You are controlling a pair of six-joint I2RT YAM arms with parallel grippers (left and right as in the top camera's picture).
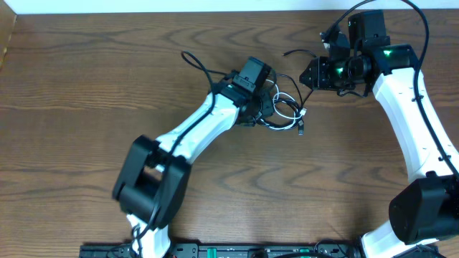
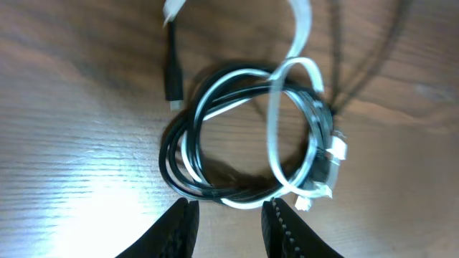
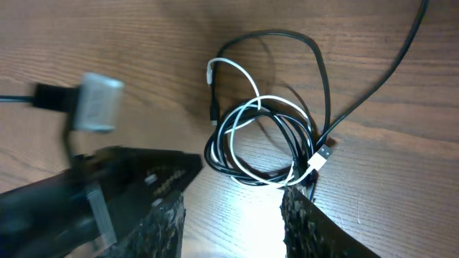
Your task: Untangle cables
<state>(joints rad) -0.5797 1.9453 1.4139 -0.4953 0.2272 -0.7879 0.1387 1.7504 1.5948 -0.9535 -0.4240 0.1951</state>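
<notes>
Left gripper: jaws parted, empty, at the left edge of the cables, which lie coiled mid-table. Close on one black strand only, never the whole bundle. Right gripper: jaws apart, holding nothing, right of the coil. Take the white plug and draw it outward slowly.

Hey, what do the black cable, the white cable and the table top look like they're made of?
The black cable is probably sheathed in rubbery plastic, slightly glossy: it carries thin highlights and bends in tight loops. The white cable looks like similar smooth plastic, flattish in places. The table is wood or wood-look laminate: brown grain lines, with a soft sheen under the light.
</notes>
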